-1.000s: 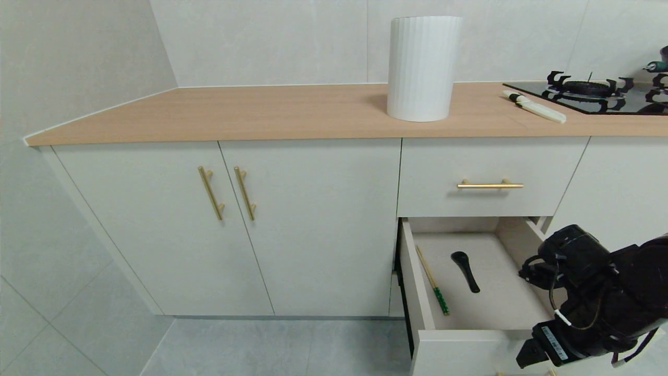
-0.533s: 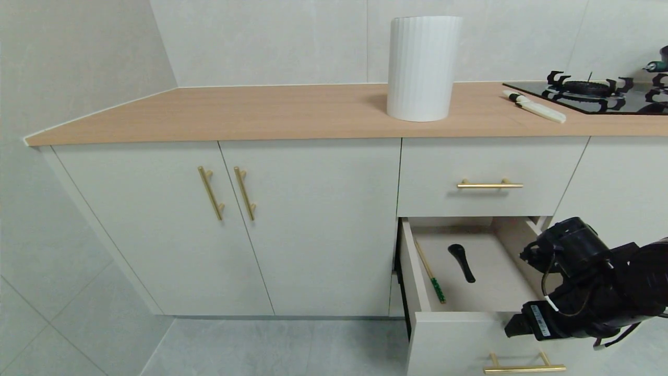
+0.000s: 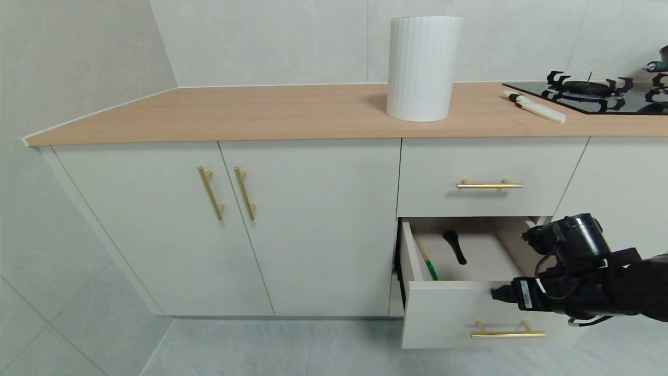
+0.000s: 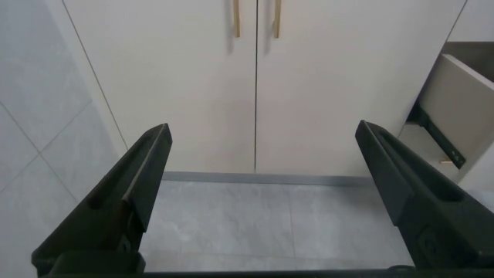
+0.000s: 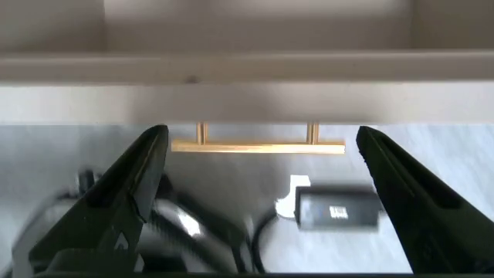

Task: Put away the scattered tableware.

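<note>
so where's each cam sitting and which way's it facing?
Head view: on the head, looking forward and down at the counter, double doors and open drawer; right gripper at the drawer front.
Left wrist view: low, facing the double doors and floor; left gripper open.
Right wrist view: above the drawer front, looking down at its gold handle; right gripper open.
Shared: drawer and handle, head and right wrist.

In drawer (image 3: 449, 318): spoon (image 3: 454, 246) right of chopsticks (image 3: 427, 261); right hand (image 3: 496, 294) before drawer front.
</note>
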You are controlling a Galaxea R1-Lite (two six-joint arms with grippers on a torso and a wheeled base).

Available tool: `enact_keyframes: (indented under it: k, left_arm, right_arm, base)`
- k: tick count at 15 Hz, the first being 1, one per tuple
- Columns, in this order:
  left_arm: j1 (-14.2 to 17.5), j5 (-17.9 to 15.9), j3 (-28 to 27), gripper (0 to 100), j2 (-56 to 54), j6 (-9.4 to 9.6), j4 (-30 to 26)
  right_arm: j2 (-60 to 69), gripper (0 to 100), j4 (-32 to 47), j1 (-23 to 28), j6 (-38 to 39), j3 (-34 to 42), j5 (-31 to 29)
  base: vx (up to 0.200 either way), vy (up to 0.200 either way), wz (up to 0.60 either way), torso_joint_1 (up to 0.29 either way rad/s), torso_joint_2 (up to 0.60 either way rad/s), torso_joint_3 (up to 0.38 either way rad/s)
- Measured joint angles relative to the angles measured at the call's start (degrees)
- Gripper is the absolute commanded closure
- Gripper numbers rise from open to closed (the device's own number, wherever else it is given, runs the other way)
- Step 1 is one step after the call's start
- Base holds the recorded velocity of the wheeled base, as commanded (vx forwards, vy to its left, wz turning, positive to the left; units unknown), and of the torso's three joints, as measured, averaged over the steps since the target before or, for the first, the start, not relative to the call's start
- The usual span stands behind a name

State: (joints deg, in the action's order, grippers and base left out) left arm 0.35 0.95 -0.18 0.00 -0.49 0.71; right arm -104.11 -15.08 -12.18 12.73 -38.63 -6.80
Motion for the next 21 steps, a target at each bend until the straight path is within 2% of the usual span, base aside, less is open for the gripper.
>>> enact_keyframes:
  k: [5,12,18,21]
  left_arm:
    - [-0.02,0.00,0.00,0,0.00,0.00,-0.02]
    - [0.00,0.00,0.00,0,0.00,-0.02,-0.02]
    - [-0.02,0.00,0.00,0,0.00,-0.02,0.00]
    - [0.00,0.00,0.00,0,0.00,0.00,-0.02]
  right_arm:
    - [-5.53,0,-16.99,0.91,0.10,4.21,-1.11]
    - [-15.82,0,-42.89,0.85,-0.55,4.21,-3.10]
    - [-21.53,0,-51.07,0.91,-0.48,2.36,-6.39]
    - [-25.58,0,-57.09,0.77,-0.55,-0.01,-11.40]
  base:
    - [0.000,0.000,0.00,0.000,0.00,0.000]
    - [0.000,0.000,0.00,0.000,0.00,0.000]
    - [0.000,0.000,0.00,0.000,0.00,0.000]
    - [0.000,0.000,0.00,0.000,0.00,0.000]
